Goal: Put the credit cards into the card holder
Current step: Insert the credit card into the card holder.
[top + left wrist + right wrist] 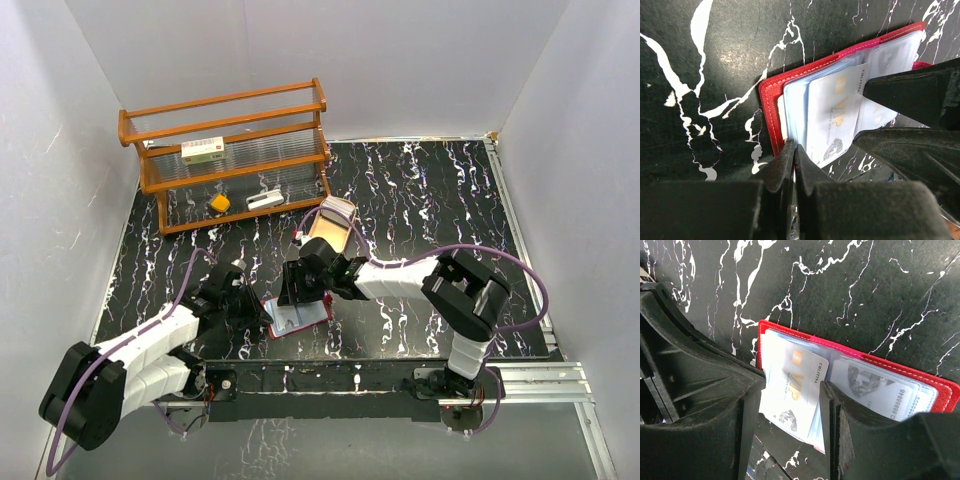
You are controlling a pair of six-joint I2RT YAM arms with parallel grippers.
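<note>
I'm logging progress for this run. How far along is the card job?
Done: one numbered card sits in a clear pocket of the open card holder. The right gripper is part open above the VIP card, which lies over the left pockets, and it is not clearly seated. The left gripper is shut at the holder's edge. Left: slide the VIP card in and release. Whether more cards wait cannot be told.
</note>
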